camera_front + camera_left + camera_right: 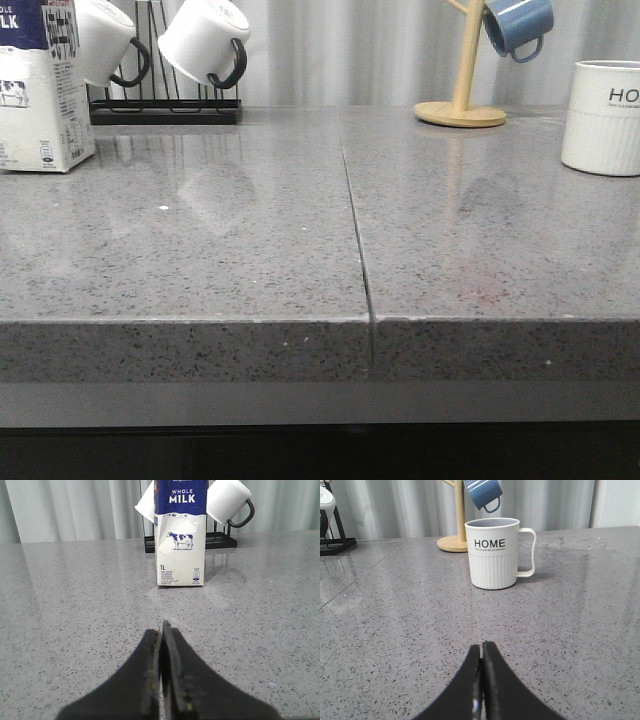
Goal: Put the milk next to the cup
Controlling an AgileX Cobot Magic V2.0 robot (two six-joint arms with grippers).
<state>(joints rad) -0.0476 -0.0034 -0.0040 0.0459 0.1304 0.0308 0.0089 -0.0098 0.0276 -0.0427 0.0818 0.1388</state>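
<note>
The milk (pixel 40 85) is a tall white carton with a dark blue top. It stands upright at the far left of the grey counter. It also shows in the left wrist view (pixel 180 535), straight ahead of my left gripper (pixel 161 630), which is shut, empty and well short of it. The cup (pixel 603 117), cream-white, ribbed, lettered "HOME", stands at the far right. In the right wrist view the cup (pixel 492 555) stands ahead of my right gripper (pixel 481 646), which is shut and empty. Neither gripper shows in the front view.
A black rack (pixel 165 105) with white black-handled mugs (pixel 203 40) stands behind the milk. A wooden mug tree (pixel 462 100) holding a blue mug (pixel 518 25) stands at the back right. A seam (pixel 355 230) splits the counter down the middle.
</note>
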